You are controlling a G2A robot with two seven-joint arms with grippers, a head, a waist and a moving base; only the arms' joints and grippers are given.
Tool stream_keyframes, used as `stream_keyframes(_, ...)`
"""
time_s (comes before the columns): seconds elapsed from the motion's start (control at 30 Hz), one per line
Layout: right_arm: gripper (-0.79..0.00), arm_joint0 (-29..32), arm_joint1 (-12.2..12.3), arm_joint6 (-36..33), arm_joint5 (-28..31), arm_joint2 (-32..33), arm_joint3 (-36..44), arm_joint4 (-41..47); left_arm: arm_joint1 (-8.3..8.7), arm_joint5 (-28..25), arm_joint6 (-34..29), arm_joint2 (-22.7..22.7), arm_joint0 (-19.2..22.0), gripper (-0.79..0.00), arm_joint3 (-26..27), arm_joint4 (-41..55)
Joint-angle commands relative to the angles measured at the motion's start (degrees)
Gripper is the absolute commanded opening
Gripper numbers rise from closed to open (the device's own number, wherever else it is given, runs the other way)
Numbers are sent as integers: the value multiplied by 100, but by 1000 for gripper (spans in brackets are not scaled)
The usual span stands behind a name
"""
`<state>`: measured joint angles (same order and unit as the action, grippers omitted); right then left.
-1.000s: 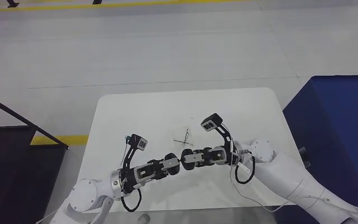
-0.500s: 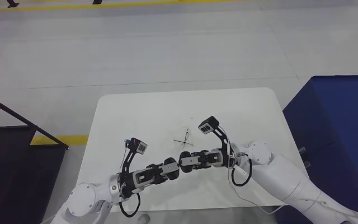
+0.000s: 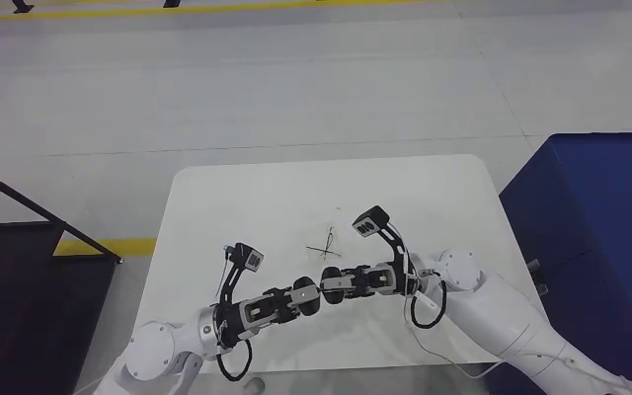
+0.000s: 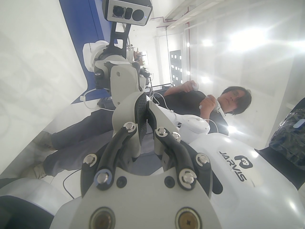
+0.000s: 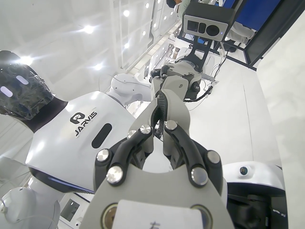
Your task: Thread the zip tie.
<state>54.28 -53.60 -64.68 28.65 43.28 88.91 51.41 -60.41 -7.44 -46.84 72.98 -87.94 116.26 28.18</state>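
A few thin dark zip ties [image 3: 324, 244] lie crossed on the white table [image 3: 247, 197], just beyond the two arms. My left gripper [image 3: 313, 290] and right gripper [image 3: 331, 284] meet tip to tip above the table's front half, a short way nearer the front edge than the ties. In the left wrist view my left gripper [image 4: 145, 106] is shut, its ribbed pads pressed together, and the right arm's closed fingers face it just beyond. In the right wrist view my right gripper [image 5: 162, 97] is shut too. I see no tie between either pair of pads.
A blue cabinet [image 3: 583, 217] stands against the table's right side. A dark frame [image 3: 39, 296] stands on the floor to the left. The far half of the table is bare white surface.
Both arms have hardly moved, keeping their tips together, and my right gripper has closed. The zip ties on the table have not moved.
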Motion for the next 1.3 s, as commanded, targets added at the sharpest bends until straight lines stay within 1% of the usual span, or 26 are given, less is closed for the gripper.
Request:
stream_keyframes(0.0, -785, 20, -14, -39, -23, 49, -7, 11, -6, 8, 58, -29, 26, -785, -1, -26)
stream_keyframes(0.07, -785, 41, -30, -68, -36, 92, -15, 12, -11, 19, 74, -50, 51, -785, -4, -19)
stream_keyframes(0.13, -720, 48, -44, -87, -56, 148, -41, 26, -13, 26, 85, -52, 67, -785, -5, -5)
stream_keyframes(0.2, -711, 61, -59, -88, -61, 218, -76, 90, -13, 21, 70, -49, 69, -785, -3, 9)
stream_keyframes(0.27, -668, 74, -72, -96, -92, 291, -120, 168, -12, 29, 52, -42, 55, -785, -1, 38)
stream_keyframes(0.3, -619, 81, -79, -98, -94, 329, -134, 221, -11, 38, 30, -37, 46, -785, -2, 59)
stream_keyframes(0.33, -616, 87, -86, -117, -107, 360, -149, 243, -9, 44, 16, -27, 39, -785, -4, 67)
stream_keyframes(0.37, -640, 90, -92, -149, -125, 381, -157, 231, -8, 50, 11, -21, 31, -785, -13, 71)
stream_keyframes(0.4, -646, 98, -100, -178, -145, 395, -150, 230, -8, 55, 14, -19, 28, -785, -32, 69)
stream_keyframes(0.5, -640, 135, -123, -301, -199, 414, -89, 176, -12, 77, 89, -25, 56, -785, -96, 15)
stream_keyframes(0.63, -705, 176, -156, -368, -235, 435, -69, 49, -20, 102, 126, -52, 118, -785, -128, 7)
stream_keyframes(0.7, -699, 192, -174, -368, -255, 457, -71, 36, -23, 115, 138, -63, 139, -785, -113, 5)
stream_keyframes(0.77, -736, 201, -190, -383, -263, 486, -74, 16, -23, 130, 131, -65, 151, -785, -88, 9)
stream_keyframes(0.83, -727, 209, -205, -395, -276, 525, -81, 14, -23, 144, 115, -58, 152, -785, -75, 28)
stream_keyframes(0.93, -745, 231, -225, -406, -290, 575, -82, -16, -21, 167, 83, -53, 148, -785, -64, 32)
stream_keyframes(1.1, -717, 252, -264, -422, -334, 623, -68, -104, -24, 183, 76, -76, 166, -785, -51, 27)
stream_keyframes(1.27, -711, 263, -305, -429, -383, 662, -70, -191, -31, 229, 76, -120, 227, -785, -62, 20)
